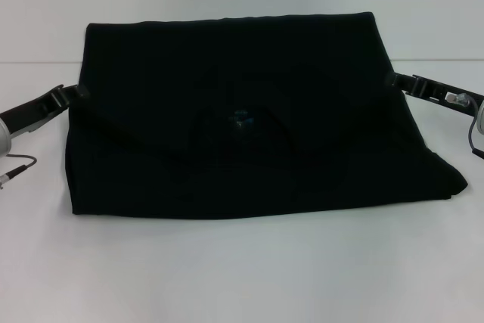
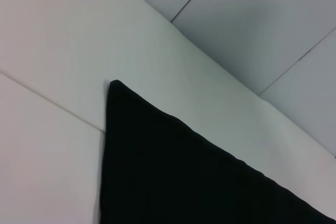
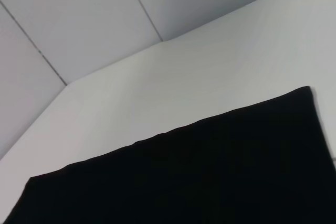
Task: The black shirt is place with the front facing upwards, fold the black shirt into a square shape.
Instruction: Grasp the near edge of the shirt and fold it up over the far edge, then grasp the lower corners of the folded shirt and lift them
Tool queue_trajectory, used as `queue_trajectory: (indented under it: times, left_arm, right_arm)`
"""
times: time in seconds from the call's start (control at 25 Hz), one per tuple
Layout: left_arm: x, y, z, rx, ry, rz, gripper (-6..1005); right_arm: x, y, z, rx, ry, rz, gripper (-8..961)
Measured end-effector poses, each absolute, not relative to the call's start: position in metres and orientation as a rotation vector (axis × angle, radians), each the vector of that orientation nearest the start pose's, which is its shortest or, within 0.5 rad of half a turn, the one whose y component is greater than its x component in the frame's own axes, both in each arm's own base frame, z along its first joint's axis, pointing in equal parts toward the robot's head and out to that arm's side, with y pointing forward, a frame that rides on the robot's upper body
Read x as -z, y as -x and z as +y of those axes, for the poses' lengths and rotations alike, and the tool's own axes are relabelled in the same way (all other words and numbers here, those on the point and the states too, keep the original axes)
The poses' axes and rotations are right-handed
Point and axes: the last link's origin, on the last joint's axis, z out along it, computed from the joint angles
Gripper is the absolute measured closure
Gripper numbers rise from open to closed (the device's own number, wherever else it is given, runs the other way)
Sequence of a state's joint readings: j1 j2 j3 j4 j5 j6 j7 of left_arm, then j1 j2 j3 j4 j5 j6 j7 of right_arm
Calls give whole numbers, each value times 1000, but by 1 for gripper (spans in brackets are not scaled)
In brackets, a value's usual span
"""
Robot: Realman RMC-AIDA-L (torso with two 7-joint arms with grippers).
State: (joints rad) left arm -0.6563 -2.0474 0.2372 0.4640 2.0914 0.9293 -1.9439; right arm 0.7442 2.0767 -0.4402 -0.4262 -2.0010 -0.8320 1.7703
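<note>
While the big soft black cloth shirt lies spread across the white tabletop, it's already doubled over, with a small blue neck label showing near the middle. The left gripper sits right at the shirt's left edge and the right gripper at its right edge. Both tips meet the black fabric there, so honestly can't tell if either one's pinching it.

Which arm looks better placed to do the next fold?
Neither clearly: the left gripper touches the black shirt at its left edge, the right gripper at its right edge. Probably both work together.
</note>
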Motion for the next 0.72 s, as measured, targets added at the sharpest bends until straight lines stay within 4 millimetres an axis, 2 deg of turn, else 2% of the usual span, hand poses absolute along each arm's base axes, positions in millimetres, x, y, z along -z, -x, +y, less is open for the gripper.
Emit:
queue_trajectory:
  times: [0.16, 0.32, 0.48, 0.6, 0.72]
  left_arm:
    - [-41, 337, 403, 816, 1659, -1544, 784]
    - [-51, 346, 396, 830, 1645, -1573, 687]
    - [-66, 352, 379, 811, 1762, -1649, 557]
    - [-71, 357, 365, 731, 1857, -1705, 434]
    - [-72, 362, 353, 660, 1914, -1726, 302]
  right_arm:
    - [-6, -289, 430, -697, 1902, 1316, 560]
    - [-15, -297, 422, -778, 1858, 1333, 469]
    - [-17, -294, 399, -857, 2023, 1178, 366]
    - [-10, -291, 378, -866, 2174, 1025, 262]
    - [0, -292, 363, -850, 2255, 969, 155]
